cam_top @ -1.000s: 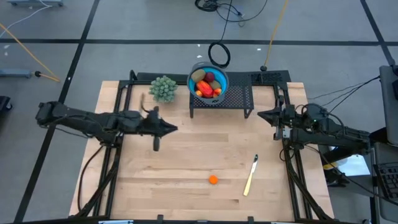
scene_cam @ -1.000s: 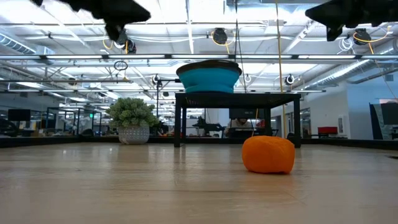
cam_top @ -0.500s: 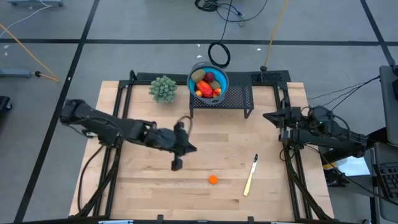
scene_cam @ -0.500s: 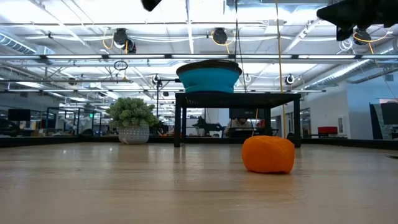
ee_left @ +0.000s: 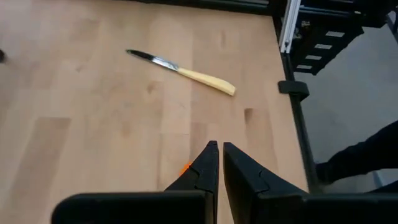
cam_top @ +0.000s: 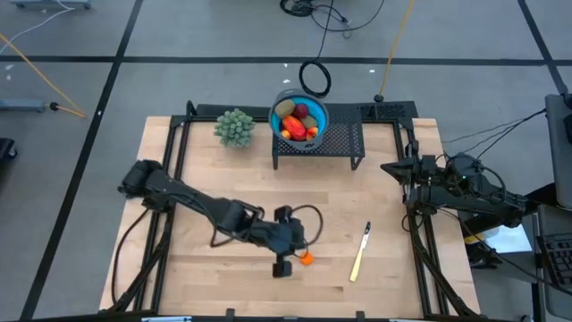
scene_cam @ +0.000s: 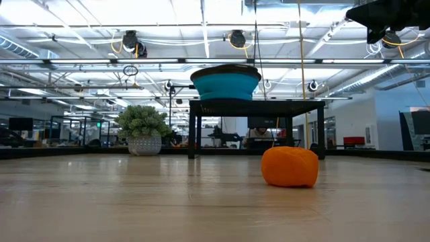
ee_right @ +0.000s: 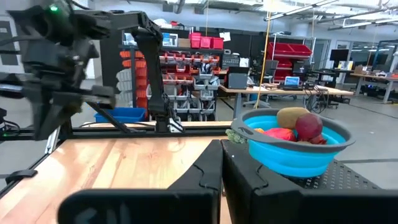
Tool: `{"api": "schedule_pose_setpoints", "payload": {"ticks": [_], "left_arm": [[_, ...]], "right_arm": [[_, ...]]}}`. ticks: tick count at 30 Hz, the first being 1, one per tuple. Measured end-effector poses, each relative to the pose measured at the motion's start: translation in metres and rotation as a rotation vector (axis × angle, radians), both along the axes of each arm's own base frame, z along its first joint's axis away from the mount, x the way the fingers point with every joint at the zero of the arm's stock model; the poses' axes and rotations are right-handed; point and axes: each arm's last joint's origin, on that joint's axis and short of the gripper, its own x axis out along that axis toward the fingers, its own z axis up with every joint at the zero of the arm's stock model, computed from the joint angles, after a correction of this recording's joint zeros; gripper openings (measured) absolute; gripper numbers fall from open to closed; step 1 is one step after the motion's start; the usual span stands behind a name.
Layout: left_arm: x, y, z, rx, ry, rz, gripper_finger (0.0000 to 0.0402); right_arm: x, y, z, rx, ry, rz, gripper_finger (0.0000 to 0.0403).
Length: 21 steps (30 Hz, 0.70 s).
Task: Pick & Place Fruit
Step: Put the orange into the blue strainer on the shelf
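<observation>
- The fruit still loose on the table is one tiny orange piece (cam_top: 307, 258), lying on the bare wood near the front edge — the low view shows it (scene_cam: 289, 167) resting flat and untouched.
- The left gripper (cam_top: 288, 259) has swept in from the table's left side, across the middle, and now hangs just beside that orange piece, on its left. Its fingers are pressed together with nothing between them; in the left wrist view only a sliver of orange (ee_left: 185, 168) peeks out beside the dark fingertips (ee_left: 208, 163).
- This reads as the approach for a pick, not yet a grasp — the jaws would need to spread before they can close around the piece.
- The knife (cam_top: 360, 252) with the pale handle lies just to the right, apart from the orange piece, and has not moved.
- The right gripper (cam_top: 393, 167) waits at the table's right edge, closed and empty.
- Farthest back, the blue bowl (cam_top: 298, 119) sits on the black stand (cam_top: 344, 143), already holding the other fruit, with the plant ball (cam_top: 234, 127) beside it.
</observation>
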Motion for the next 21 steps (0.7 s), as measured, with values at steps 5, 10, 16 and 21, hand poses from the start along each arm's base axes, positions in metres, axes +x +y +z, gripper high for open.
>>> {"api": "schedule_pose_setpoints", "payload": {"ticks": [5, 10, 16, 21], "left_arm": [[0.018, -0.019, -0.016, -0.053, 0.045, 0.033, 0.0021], [0.029, -0.027, -0.039, -0.114, 0.101, 0.096, 0.0021], [0.037, -0.028, -0.059, -0.171, 0.157, 0.184, 0.0021], [0.040, -0.025, -0.065, -0.162, 0.161, 0.205, 0.0021]], "right_arm": [[0.000, 0.000, 0.000, -0.006, 0.000, 0.000, 0.0000], [0.000, 0.000, 0.000, -0.006, 0.000, 0.000, 0.0000], [0.000, 0.000, 0.000, -0.006, 0.000, 0.000, 0.0000], [0.000, 0.000, 0.000, -0.009, 0.001, 0.000, 0.0000]]}}
